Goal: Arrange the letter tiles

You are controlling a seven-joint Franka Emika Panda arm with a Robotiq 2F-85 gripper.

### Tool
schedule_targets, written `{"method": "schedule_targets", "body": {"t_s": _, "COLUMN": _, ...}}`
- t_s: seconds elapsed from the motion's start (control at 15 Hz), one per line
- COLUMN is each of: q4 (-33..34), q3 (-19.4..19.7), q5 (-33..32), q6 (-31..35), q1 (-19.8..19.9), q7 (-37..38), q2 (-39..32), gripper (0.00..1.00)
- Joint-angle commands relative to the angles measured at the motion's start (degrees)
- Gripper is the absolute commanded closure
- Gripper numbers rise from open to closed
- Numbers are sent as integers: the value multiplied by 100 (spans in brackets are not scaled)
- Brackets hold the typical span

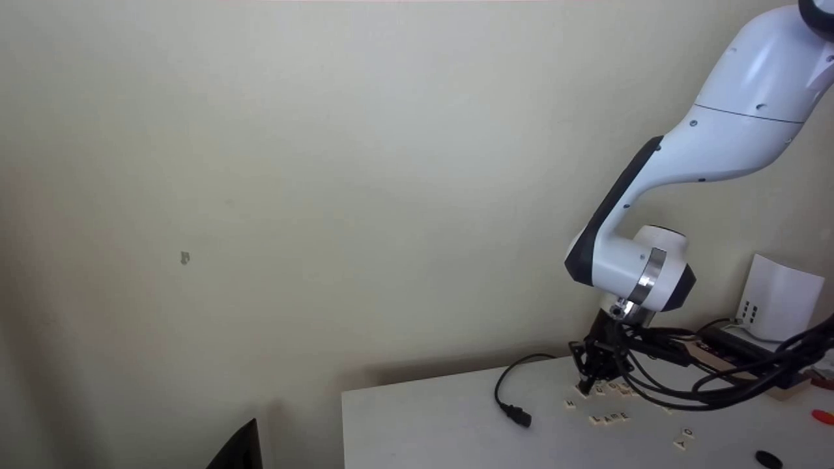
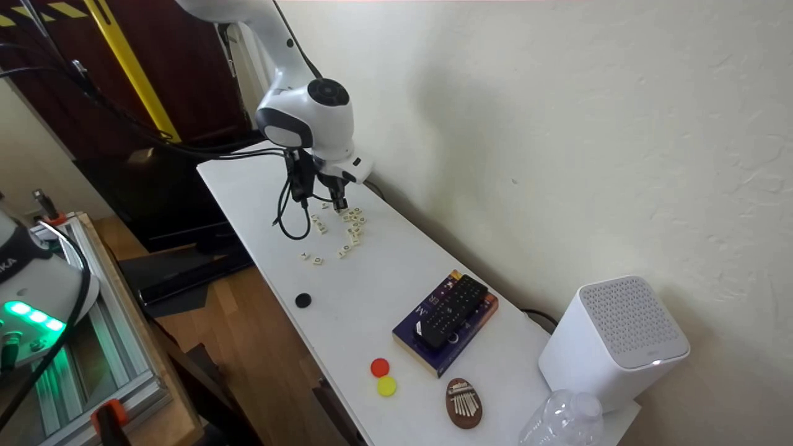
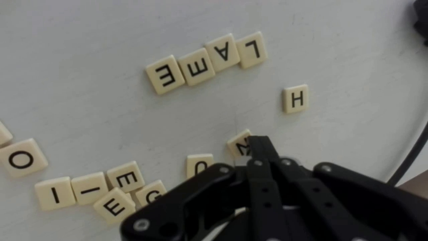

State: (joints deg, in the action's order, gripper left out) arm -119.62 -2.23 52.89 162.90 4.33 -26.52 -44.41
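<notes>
**Letter tiles (image 3: 197, 67), part-aligned; gripper (image 3: 260, 139) at close quarters**

Letter tiles: laid on the white table (image 2: 353, 303). In the wrist view, a slanted row (image 3: 222, 52) lettered L, A, E, E is set at upper centre; an H tile (image 3: 296, 99) is placed right of centre; a looser cluster (image 3: 88, 189) is spread at lower left, including an E tile (image 3: 114, 205) rested partly on another.

Gripper: fingers pressed together, lower right of the frame; nothing is seen gripped. A partly covered tile (image 3: 239, 144), perhaps M or N, is found at the tips; whether it is touched cannot be told.

Risks, as judged:
- Partly covered tile: may be tipped or skidded, if pressed at an edge.
- Apparent U tile (image 3: 199, 164), half hidden by the gripper: may be struck, if a push is carried leftward.
- Topmost E tile: may be dislodged, if the cluster is nudged.
- Cable (image 2: 296, 238), looped low in an exterior view: may be dragged across the letter tiles, if too low a sweep is made.
</notes>
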Motion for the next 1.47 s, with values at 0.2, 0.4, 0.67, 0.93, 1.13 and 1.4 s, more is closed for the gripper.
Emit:
{"method": "schedule_targets", "body": {"t_s": 0.2, "q4": -259, "q3": 50, "q5": -139, "q6": -319, "q1": -85, "q7": 60, "q2": 383, "gripper": 100}}
{"method": "schedule_targets", "body": {"t_s": 0.4, "q4": -204, "q3": 98, "q5": -256, "q6": -587, "q1": -170, "q7": 128, "q2": 346, "gripper": 100}}
{"method": "schedule_targets", "body": {"t_s": 0.67, "q4": -139, "q3": -235, "q5": -963, "q6": -612, "q1": 119, "q7": 533, "q2": 262, "gripper": 100}}
{"method": "schedule_targets", "body": {"t_s": 0.93, "q4": -74, "q3": -360, "q5": -1414, "q6": -766, "q1": 207, "q7": 796, "q2": 186, "gripper": 100}}
{"method": "schedule_targets", "body": {"t_s": 1.13, "q4": -36, "q3": -424, "q5": -1690, "q6": -841, "q1": 266, "q7": 982, "q2": 121, "gripper": 100}}
{"method": "schedule_targets", "body": {"t_s": 1.4, "q4": -7, "q3": -500, "q5": -1884, "q6": -737, "q1": 356, "q7": 1169, "q2": 44, "gripper": 100}}
